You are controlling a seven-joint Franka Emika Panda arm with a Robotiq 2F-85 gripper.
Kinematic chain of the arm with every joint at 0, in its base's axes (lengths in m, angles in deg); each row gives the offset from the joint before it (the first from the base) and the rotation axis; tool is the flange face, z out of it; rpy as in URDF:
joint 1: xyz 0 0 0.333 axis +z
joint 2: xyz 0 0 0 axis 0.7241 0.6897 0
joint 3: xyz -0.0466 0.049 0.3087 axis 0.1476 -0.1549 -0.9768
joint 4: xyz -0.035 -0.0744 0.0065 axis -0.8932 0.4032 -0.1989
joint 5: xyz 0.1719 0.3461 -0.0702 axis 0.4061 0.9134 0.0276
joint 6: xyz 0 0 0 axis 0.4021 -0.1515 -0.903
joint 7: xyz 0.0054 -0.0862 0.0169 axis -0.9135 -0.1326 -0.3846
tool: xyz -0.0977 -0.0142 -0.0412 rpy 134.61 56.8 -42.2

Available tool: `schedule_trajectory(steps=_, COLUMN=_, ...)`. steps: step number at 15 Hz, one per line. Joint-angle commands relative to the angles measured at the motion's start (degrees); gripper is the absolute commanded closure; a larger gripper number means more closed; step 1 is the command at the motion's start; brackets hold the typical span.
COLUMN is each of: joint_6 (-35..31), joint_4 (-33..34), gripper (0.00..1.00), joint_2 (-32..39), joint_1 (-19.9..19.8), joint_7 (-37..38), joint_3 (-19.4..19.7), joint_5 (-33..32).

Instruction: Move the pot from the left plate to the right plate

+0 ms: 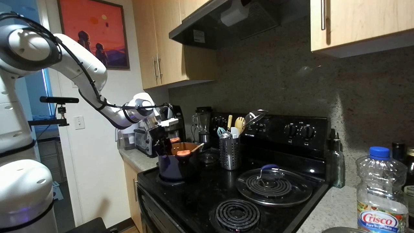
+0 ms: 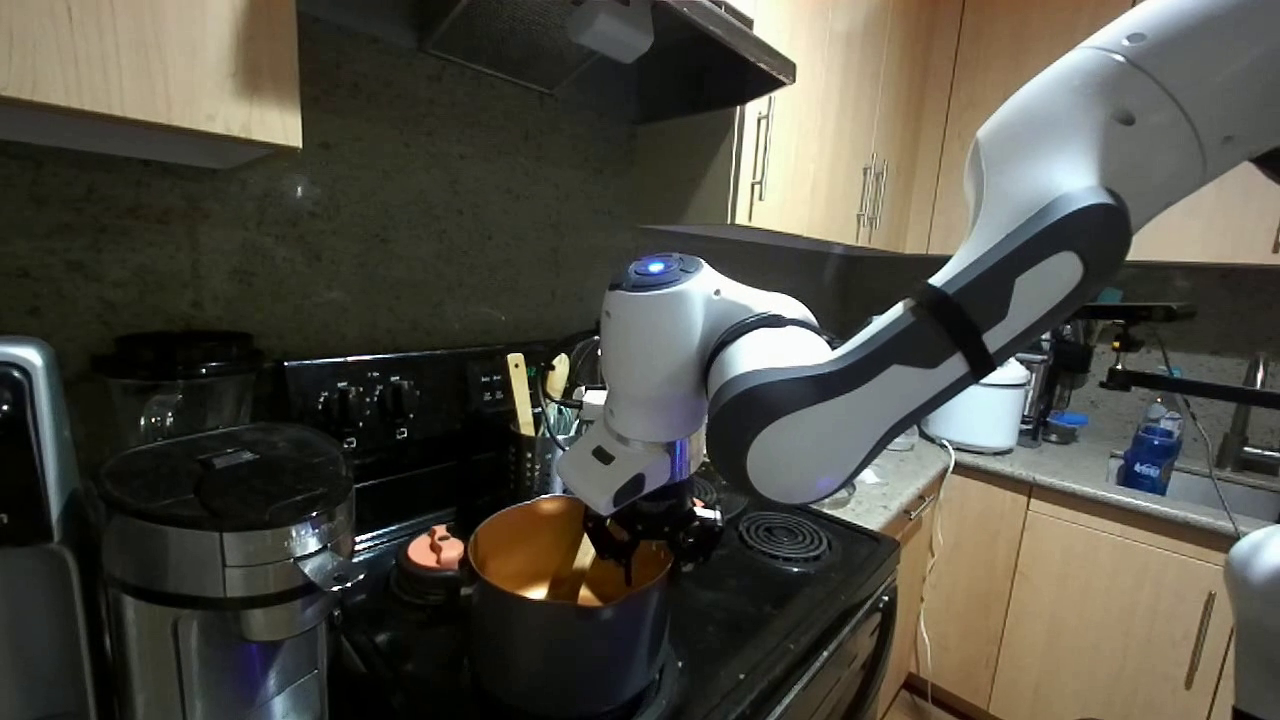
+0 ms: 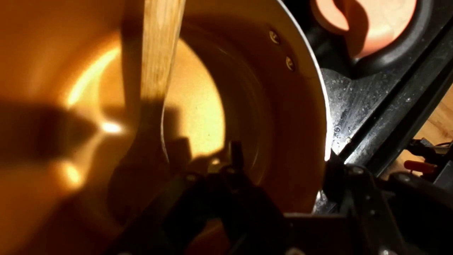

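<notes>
The dark pot [image 1: 178, 166] with its copper inside stands on the left front burner plate [image 1: 171, 182]. It also shows in an exterior view [image 2: 570, 650] and in the wrist view [image 3: 290, 117]. A wooden spoon [image 3: 159, 53] leans inside it. Orange-pink covers sit on its side handles [image 2: 435, 548]. The right front burner plate [image 1: 237, 213] is bare. My gripper [image 3: 283, 163] is open around the pot's wall. One finger is inside the pot, apart from the wall; the other is outside, close to the rim. It is also at the rim in both exterior views [image 1: 164, 149] [image 2: 658, 562].
A steel utensil holder [image 1: 230, 153] stands at the middle back of the stove. A glass lid [image 1: 291, 191] lies over the right rear burner. A coffee machine [image 2: 220, 600] stands beside the pot. An oil bottle [image 1: 381, 191] stands on the counter. A range hood [image 1: 239, 22] hangs above.
</notes>
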Motion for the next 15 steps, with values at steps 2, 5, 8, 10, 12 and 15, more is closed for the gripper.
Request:
schedule_trajectory(steps=2, joint_6=-0.6, joint_4=1.3, gripper=0.86, joint_2=0.4, joint_1=-0.5, joint_7=-1.1, joint_3=-0.6, joint_5=0.1)
schedule_trajectory(steps=5, joint_6=-0.7, joint_4=1.1, gripper=0.97, joint_2=0.3, joint_1=-0.5, joint_7=-1.2, joint_3=-0.5, joint_5=0.5)
schedule_trajectory(steps=8, joint_6=-1.0, joint_4=1.0, gripper=0.95, joint_2=0.0, joint_1=-0.9, joint_7=-1.2, joint_3=-0.2, joint_5=0.8)
schedule_trajectory(steps=10, joint_6=-1.1, joint_4=1.0, gripper=0.95, joint_2=-0.4, joint_1=-1.2, joint_7=-1.1, joint_3=-0.1, joint_5=1.1)
schedule_trajectory(steps=12, joint_6=-1.3, joint_4=0.9, gripper=0.94, joint_2=-0.5, joint_1=-1.4, joint_7=-1.2, joint_3=0.1, joint_5=1.5)
schedule_trajectory(steps=15, joint_6=-1.5, joint_4=0.7, gripper=0.95, joint_2=-0.6, joint_1=-1.6, joint_7=-1.3, joint_3=0.5, joint_5=2.0)
